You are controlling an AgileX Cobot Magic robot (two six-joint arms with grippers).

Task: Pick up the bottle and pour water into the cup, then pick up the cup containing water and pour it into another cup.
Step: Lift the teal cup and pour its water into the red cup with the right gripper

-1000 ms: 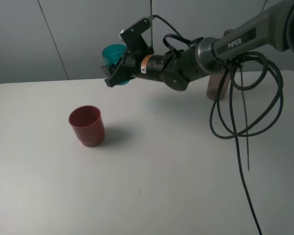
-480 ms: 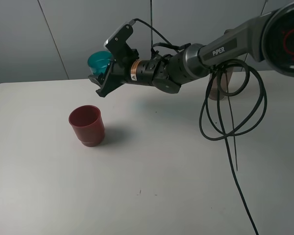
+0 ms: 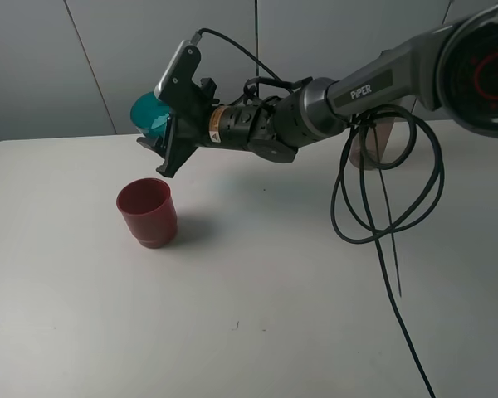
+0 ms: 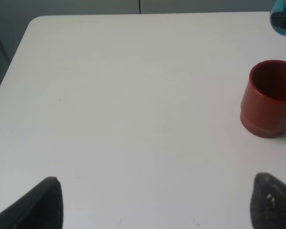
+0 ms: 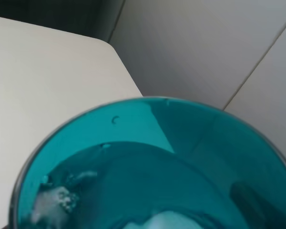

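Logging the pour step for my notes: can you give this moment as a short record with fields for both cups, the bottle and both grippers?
teal cup: off the table, tilted, liquid inside
right gripper: jaws shut on the teal cup
dark-red cup: upright on the table, untouched
bottle: upright at the table's far right, partly hidden
left gripper: jaws open, holding nothing
pour: no stream visible between the cups

The right arm [image 3: 361, 79] stretches nearly level from the right side, reaching past the middle. Its wrist is rolled over, and the right gripper [image 3: 159, 137] is clamped on the cup [image 3: 145, 116], held tipped. The left gripper [image 4: 162, 202] hangs with its fingertips spread wide apart.
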